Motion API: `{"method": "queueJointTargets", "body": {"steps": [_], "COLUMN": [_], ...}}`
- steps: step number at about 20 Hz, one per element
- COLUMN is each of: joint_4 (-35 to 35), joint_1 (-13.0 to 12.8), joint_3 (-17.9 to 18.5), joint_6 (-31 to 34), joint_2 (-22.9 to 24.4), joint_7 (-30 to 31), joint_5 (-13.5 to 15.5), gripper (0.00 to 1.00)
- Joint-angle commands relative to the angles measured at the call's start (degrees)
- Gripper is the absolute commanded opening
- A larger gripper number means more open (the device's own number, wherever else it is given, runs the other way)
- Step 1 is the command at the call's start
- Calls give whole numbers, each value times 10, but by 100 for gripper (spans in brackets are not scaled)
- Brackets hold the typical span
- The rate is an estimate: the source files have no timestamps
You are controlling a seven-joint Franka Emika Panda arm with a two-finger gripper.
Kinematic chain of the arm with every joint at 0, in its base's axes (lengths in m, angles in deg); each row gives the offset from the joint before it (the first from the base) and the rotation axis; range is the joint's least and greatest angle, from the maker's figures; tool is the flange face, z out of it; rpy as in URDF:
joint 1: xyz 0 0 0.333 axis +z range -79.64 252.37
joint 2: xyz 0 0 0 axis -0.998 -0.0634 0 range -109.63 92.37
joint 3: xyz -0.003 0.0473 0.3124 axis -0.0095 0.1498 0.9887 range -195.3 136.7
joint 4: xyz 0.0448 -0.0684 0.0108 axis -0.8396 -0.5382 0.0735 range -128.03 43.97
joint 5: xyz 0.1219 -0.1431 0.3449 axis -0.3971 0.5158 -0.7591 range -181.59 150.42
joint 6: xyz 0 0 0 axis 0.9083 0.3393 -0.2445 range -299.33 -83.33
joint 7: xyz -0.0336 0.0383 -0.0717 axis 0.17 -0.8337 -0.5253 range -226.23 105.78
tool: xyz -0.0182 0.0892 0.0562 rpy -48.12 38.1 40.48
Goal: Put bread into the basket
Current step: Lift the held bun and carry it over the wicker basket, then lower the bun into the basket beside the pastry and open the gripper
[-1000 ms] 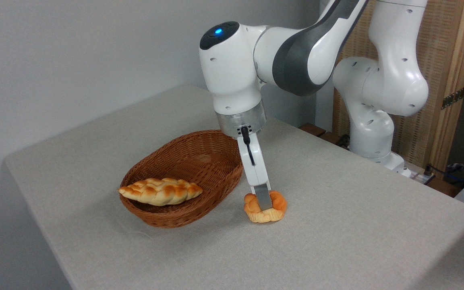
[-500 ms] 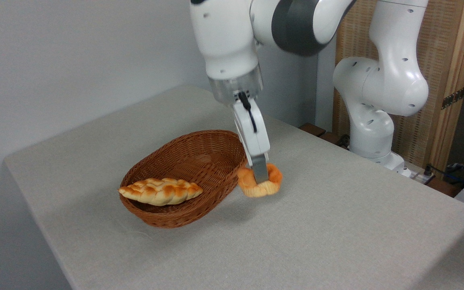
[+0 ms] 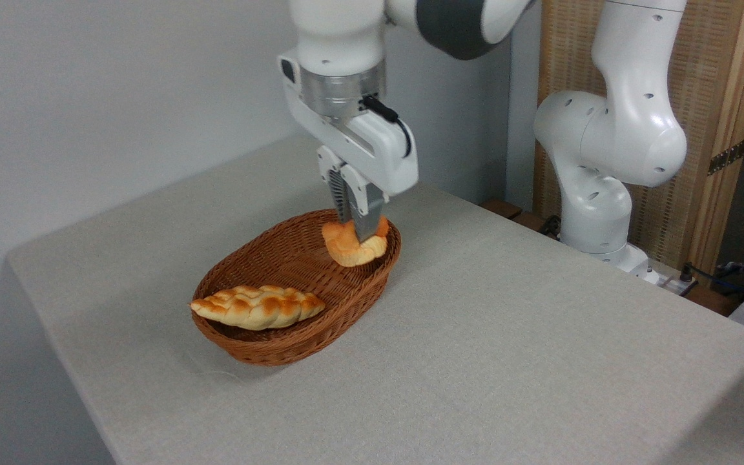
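Observation:
The bread point(image 3: 349, 248), a small orange-golden knotted bun, hangs in the air over the right end of the basket point(image 3: 262, 352). My gripper point(image 3: 358, 231) is shut on the bread from above, its fingers pressed into the bun's top. The basket is an oval brown wicker one with low sides, standing on the grey tablecloth. The bun sits well above the basket's right rim.
A long braided loaf point(image 3: 258, 307) lies across the basket's front-left rim. The arm's white base point(image 3: 595, 213) stands at the table's back right, in front of a wooden panel. The table's left edge point(image 3: 55, 349) is near the basket.
The gripper has lifted the bread off the table and carried it up and to the left, from beside the basket to over its right end. The wrist has turned.

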State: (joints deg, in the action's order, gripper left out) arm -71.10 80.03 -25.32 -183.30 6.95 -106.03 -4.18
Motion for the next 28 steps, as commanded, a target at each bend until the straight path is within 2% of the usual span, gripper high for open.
{"method": "queueJointTargets", "body": {"steps": [1,3,4,7,8,9,14,24,28], "joint_4": [15,15,14,14,12,12,10,11,29], "joint_1": [-19,-36,-44,-47,-48,-52,-57,-56,-55], "joint_3": [-28,-30,-29,-30,-30,-30,-30,-41,-37], "joint_6": [9,6,6,4,-3,-5,-17,-18,-15], "joint_2": [-34,-48,-54,-59,-61,-63,-71,-65,-62], "joint_7": [52,68,71,71,71,71,71,62,67], "joint_5": [12,10,6,6,6,6,5,5,-5], "gripper": [38,70,80,82,88,91,100,100,100]}}
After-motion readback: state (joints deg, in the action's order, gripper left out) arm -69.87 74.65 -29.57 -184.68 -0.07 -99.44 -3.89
